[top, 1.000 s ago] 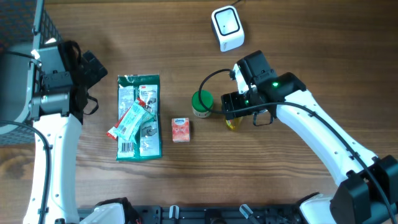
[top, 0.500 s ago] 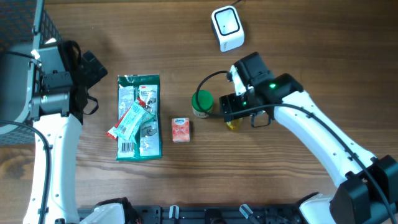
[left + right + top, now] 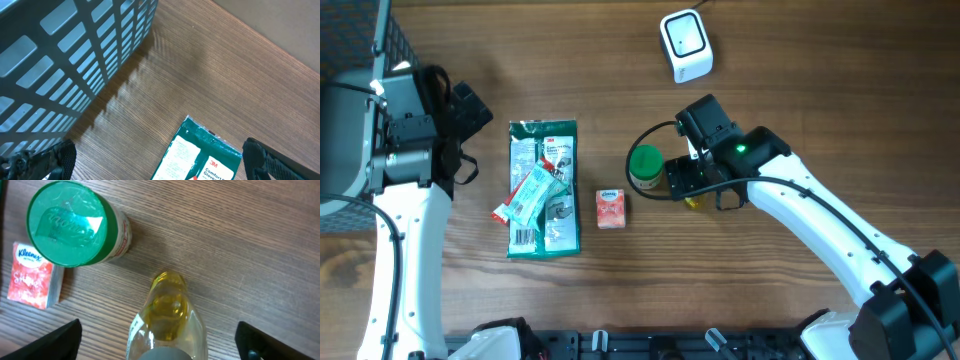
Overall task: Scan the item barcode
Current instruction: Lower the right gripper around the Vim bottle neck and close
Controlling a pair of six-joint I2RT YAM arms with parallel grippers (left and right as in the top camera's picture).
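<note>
A small clear bottle of yellow liquid (image 3: pixel 167 315) stands on the wooden table, between the wide-apart fingers of my right gripper (image 3: pixel 162 347), which is open and does not touch it. From overhead, only the bottle's yellow end (image 3: pixel 692 201) shows under the right gripper (image 3: pixel 692 183). The white barcode scanner (image 3: pixel 685 45) stands at the far edge. My left gripper (image 3: pixel 160 162) is open and empty, hovering above the table near a green glove pack (image 3: pixel 202 155). In the overhead view the left gripper (image 3: pixel 468 133) sits at the table's left side.
A green-lidded jar (image 3: pixel 644 166) (image 3: pixel 75 225) stands just left of the bottle. A small red tissue pack (image 3: pixel 610 208) (image 3: pixel 32 275) lies further left. The green glove pack (image 3: pixel 543 190) has a red-and-white packet on it. A grey slotted basket (image 3: pixel 60 65) is at the far left.
My right gripper has shifted a little left toward the jar and its jaws have opened wider. The bottle stayed in place. The left arm has not moved.
</note>
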